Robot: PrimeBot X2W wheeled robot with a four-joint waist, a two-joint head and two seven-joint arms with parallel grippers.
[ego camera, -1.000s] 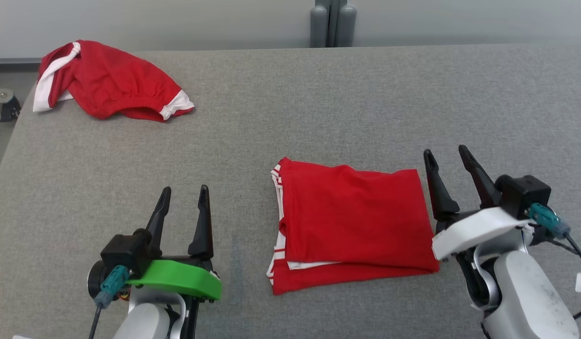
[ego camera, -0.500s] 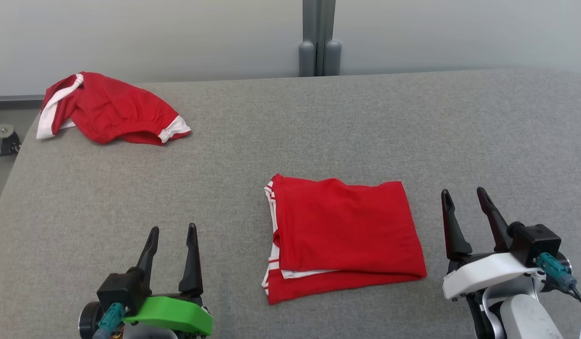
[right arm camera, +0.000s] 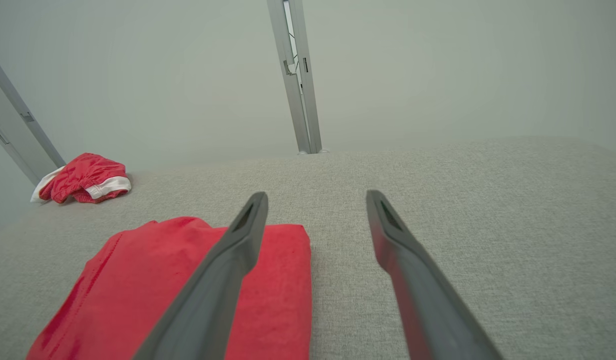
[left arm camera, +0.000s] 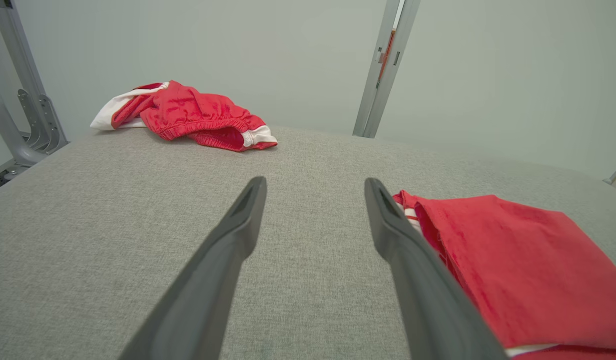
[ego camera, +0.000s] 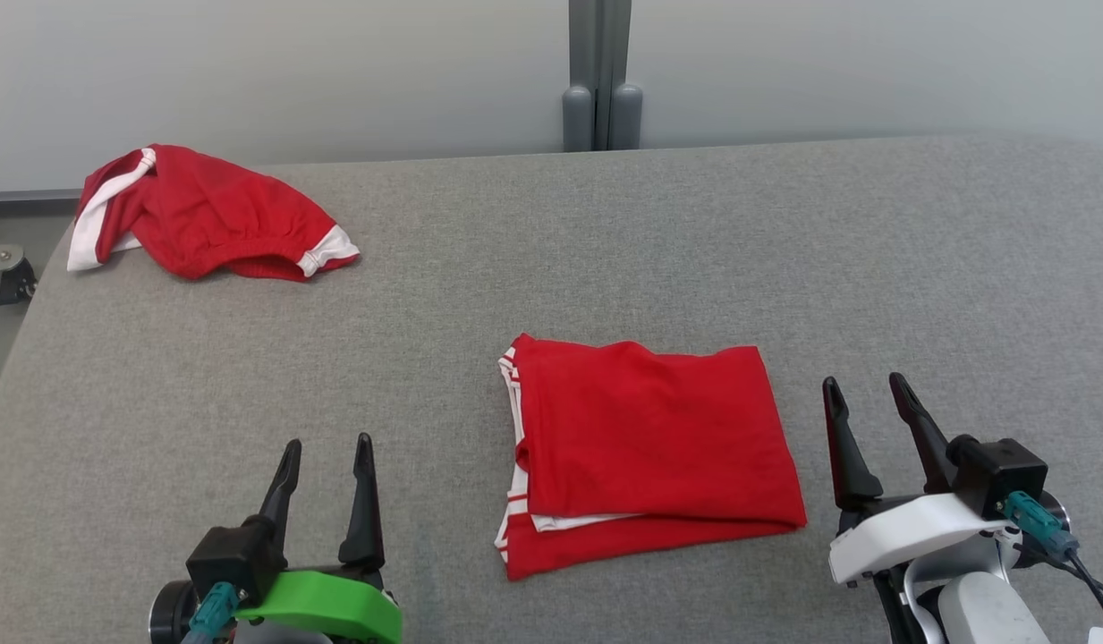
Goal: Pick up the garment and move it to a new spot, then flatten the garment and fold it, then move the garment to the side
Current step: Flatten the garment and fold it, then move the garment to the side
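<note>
A red garment [ego camera: 649, 447] with white trim lies folded into a flat rectangle near the middle of the grey table [ego camera: 605, 241]. It also shows as the folded garment [left arm camera: 517, 265] at right in the left wrist view and the folded garment [right arm camera: 153, 290] at lower left in the right wrist view. My left gripper [ego camera: 327, 444] stands open at the table's near left, well apart from the cloth. To the cloth's right, my right gripper [ego camera: 864, 385] is open and holds nothing. Both sets of fingers hover well above the table.
A second red garment [ego camera: 202, 215] with white bands lies crumpled at the far left corner, seen too as the crumpled garment [left arm camera: 188, 112] and the crumpled garment [right arm camera: 80, 182]. A grey post [ego camera: 596, 72] stands behind the table against a pale wall.
The head camera has tilted up, shifting the whole picture down. Both grippers have drawn back toward the table's near edge, still open. The folded garment lies as before.
</note>
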